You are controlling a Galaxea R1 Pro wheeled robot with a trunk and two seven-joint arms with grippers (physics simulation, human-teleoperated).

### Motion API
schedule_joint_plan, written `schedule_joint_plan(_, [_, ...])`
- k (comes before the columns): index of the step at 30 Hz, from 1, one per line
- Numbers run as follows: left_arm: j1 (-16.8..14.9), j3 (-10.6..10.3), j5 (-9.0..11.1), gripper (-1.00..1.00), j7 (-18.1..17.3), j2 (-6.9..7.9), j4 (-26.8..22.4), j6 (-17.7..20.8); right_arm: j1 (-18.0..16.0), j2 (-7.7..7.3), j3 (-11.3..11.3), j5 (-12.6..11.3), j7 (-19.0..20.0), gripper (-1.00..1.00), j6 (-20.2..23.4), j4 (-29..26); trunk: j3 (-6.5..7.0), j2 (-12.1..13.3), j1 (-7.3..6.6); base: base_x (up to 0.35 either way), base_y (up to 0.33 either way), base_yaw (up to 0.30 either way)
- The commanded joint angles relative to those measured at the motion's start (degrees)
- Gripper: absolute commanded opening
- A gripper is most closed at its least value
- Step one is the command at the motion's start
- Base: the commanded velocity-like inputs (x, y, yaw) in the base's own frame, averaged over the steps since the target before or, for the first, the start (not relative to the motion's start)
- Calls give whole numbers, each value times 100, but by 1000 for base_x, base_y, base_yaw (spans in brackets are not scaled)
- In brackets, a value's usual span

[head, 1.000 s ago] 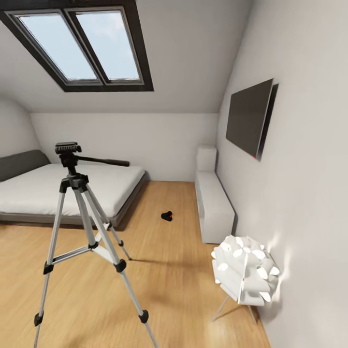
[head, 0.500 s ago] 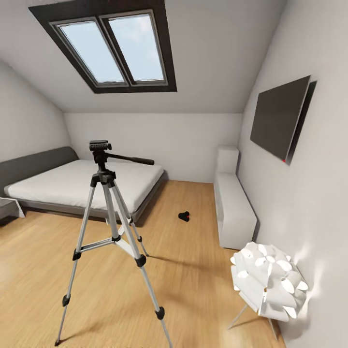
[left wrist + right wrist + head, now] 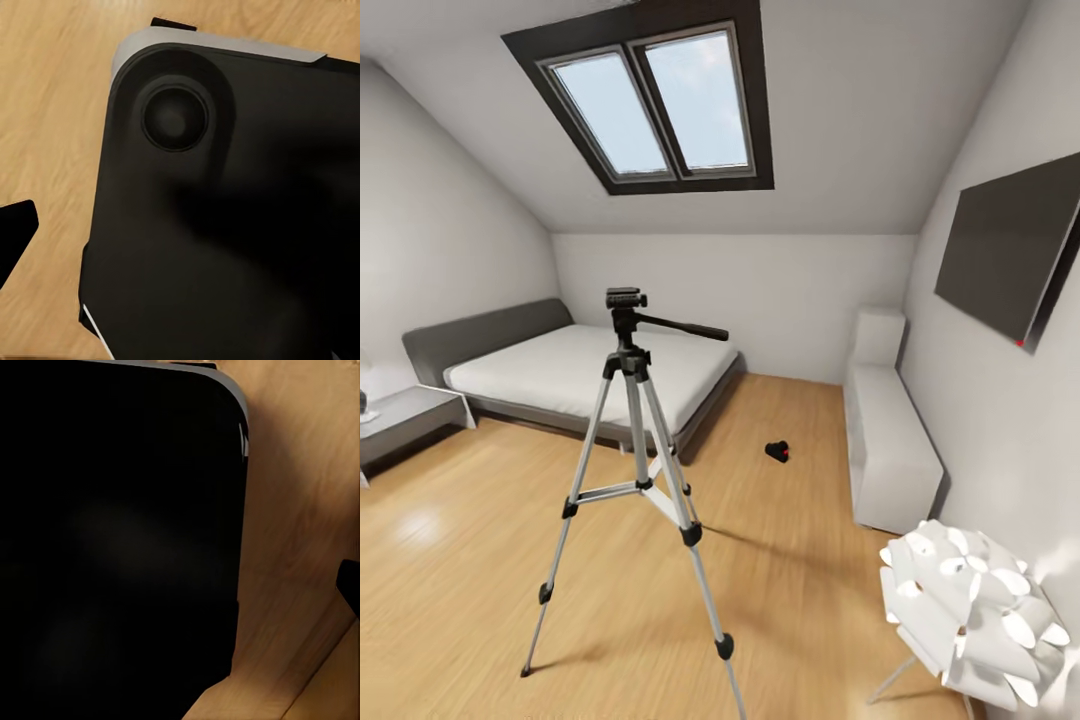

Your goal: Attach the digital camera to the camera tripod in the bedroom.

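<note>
White-walled and sloped under a dark-framed skylight (image 3: 660,105), the bedroom spreads over a light wood floor (image 3: 470,560). By the far wall lies the grey bed (image 3: 585,375), with a white low cabinet (image 3: 890,450) along the right wall. Nearest stands the camera tripod (image 3: 635,480), its head bare. Smallest, the digital camera (image 3: 777,452) lies on the floor between bed and cabinet, well apart from the tripod. Judging by this, the approach is in hand; next comes driving past the tripod to the camera. Whether either pincer is wide or narrow cannot be told.

Camera tripod (image 3: 635,440) legs silvery metal; floor (image 3: 460,560) glossy light wood.
</note>
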Motion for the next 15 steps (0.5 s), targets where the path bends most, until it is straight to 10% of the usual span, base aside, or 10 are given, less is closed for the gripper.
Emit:
schedule_joint_plan(1, [3, 3, 36, 100, -1, -1, -10, -4, -3, -1, 4, 6, -2, 100, -18, 4, -4, -2, 0, 0, 0, 279])
schedule_joint_plan(15, [3, 3, 37, 100, -1, -6, -10, -6, -2, -4, 4, 5, -3, 100, -18, 4, -4, -2, 0, 0, 0, 279])
